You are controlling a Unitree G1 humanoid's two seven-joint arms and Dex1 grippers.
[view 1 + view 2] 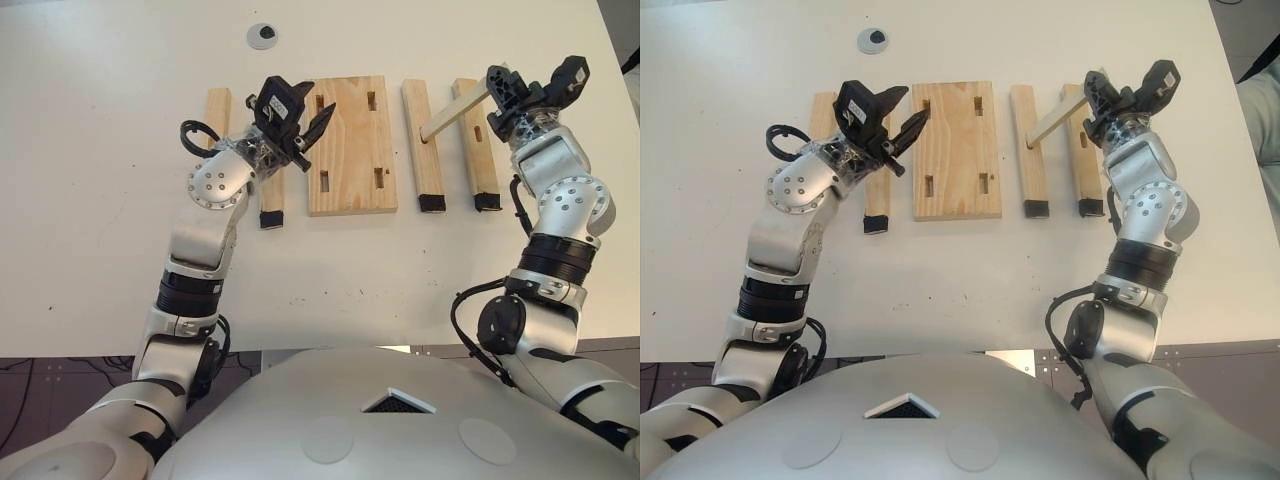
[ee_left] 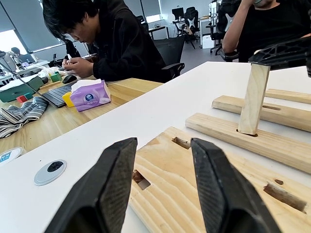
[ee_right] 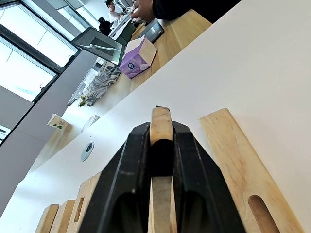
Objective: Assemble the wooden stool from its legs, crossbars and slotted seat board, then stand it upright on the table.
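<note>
The slotted seat board (image 1: 348, 145) lies flat in the middle of the table. Two legs (image 1: 217, 105) (image 1: 271, 205) lie to its left, two more (image 1: 421, 150) (image 1: 476, 150) to its right. My left gripper (image 1: 316, 108) hovers open over the board's left edge, nothing between its fingers (image 2: 104, 189). My right gripper (image 1: 500, 95) is shut on the upper end of a crossbar (image 1: 455, 113). The crossbar (image 2: 252, 99) slants down with its lower end in the slot of the near right leg (image 2: 252, 141). In the right wrist view the crossbar (image 3: 160, 126) sits clamped between the jaws.
A grey round cap (image 1: 262, 36) is set in the table beyond the parts. A neighbouring desk behind holds a purple tissue pack (image 2: 90, 94). Bare white table (image 1: 360, 270) stretches between the parts and the front edge.
</note>
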